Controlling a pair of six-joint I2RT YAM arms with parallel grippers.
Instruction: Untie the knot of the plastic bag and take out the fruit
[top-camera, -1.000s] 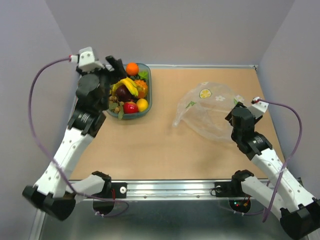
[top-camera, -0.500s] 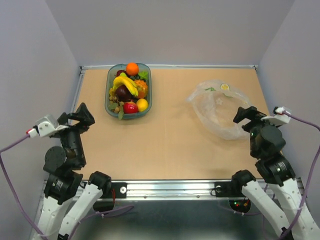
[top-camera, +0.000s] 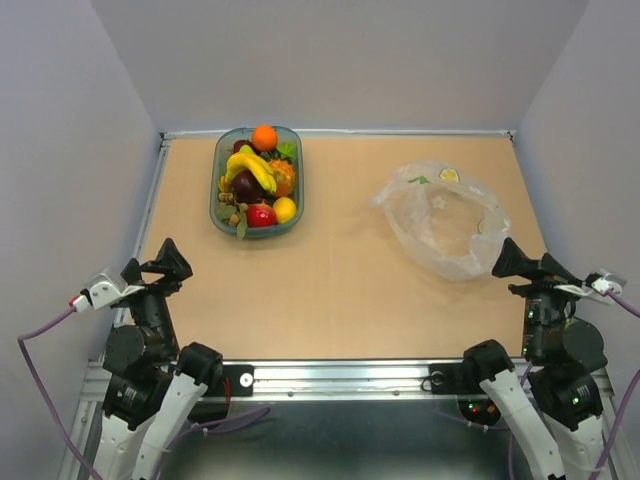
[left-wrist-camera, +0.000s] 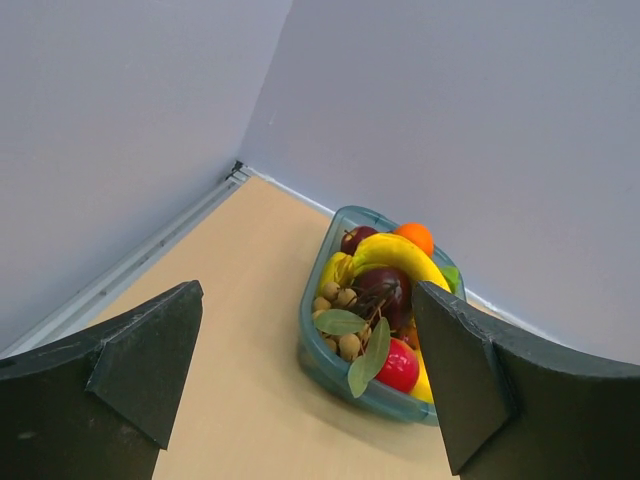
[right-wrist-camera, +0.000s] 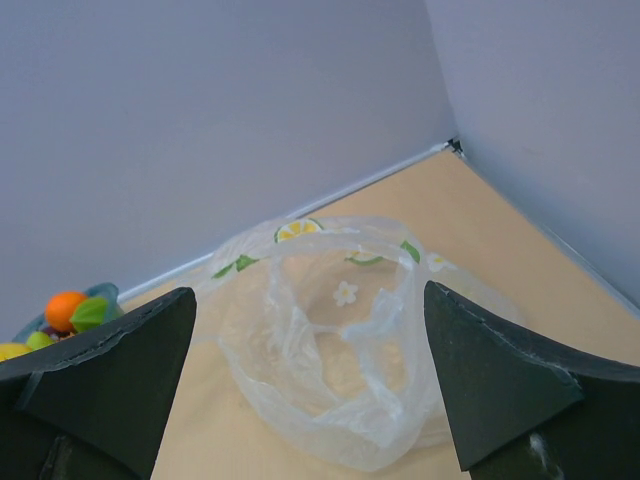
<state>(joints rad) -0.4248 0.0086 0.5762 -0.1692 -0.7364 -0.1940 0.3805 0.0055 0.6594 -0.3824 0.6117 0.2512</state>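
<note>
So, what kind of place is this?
Probably a robot test cell: plain grey walls enclose a wooden tabletop, a left arm and a right arm stand at a metal rail, and the fruit looks like toys.

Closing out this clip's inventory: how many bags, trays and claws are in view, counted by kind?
Bag: 1
Tray: 1
Claws: 2, the left claw and the right claw
Total: 4
</note>
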